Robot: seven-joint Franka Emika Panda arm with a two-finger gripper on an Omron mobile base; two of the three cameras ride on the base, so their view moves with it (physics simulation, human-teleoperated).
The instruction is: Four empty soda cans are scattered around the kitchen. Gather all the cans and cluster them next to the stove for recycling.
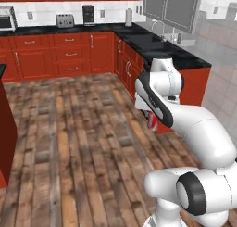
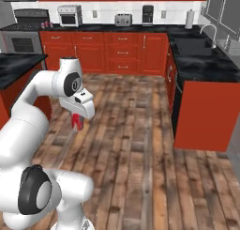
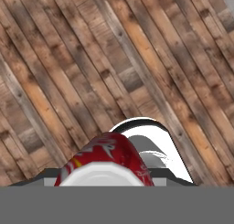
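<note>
1. The gripper [image 2: 78,122] is closed on a red soda can [image 3: 106,161], carried in the air above the wood floor [image 1: 83,142], touching no counter.
2. An empty can should be light, thin-walled and slick; a gentle squeeze across the middle of the body seems safest, since it dents easily.
3. Far off, the stove [image 2: 23,36] stands at the left end of the back counter [image 2: 108,28], with small cans [image 2: 46,24] beside it.
</note>
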